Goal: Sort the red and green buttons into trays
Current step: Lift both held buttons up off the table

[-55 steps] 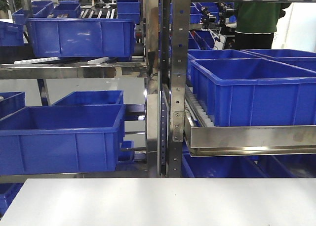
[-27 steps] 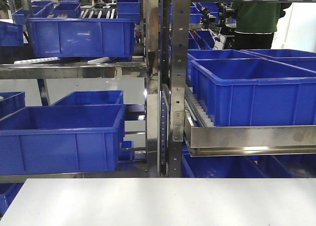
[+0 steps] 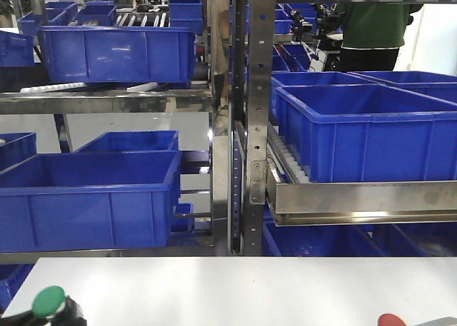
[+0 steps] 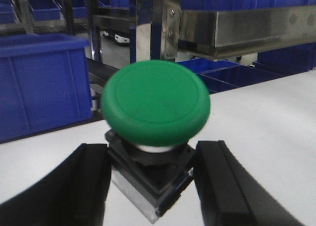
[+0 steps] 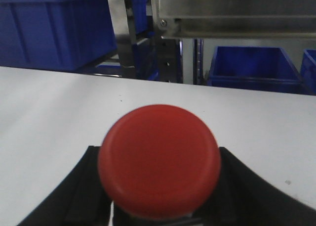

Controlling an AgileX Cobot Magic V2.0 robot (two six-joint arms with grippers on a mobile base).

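At the lower left of the front view, the green button [image 3: 48,301] is pinched by its dark body between the left gripper's [image 4: 152,161] fingers [image 4: 54,186], over the white table [image 3: 228,290]. This is probably a carrying hold for its matching tray. At the lower right, the red button [image 3: 391,320] sits between the right gripper's [image 5: 159,186] fingers [image 5: 64,196], but its cap hides whether they grip it, and no tray is in view.

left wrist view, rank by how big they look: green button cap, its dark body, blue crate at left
1. blue crate and green button cap: about alike; the cap is far nearer, and the crate is cropped by the edge
2. dark body: smallest
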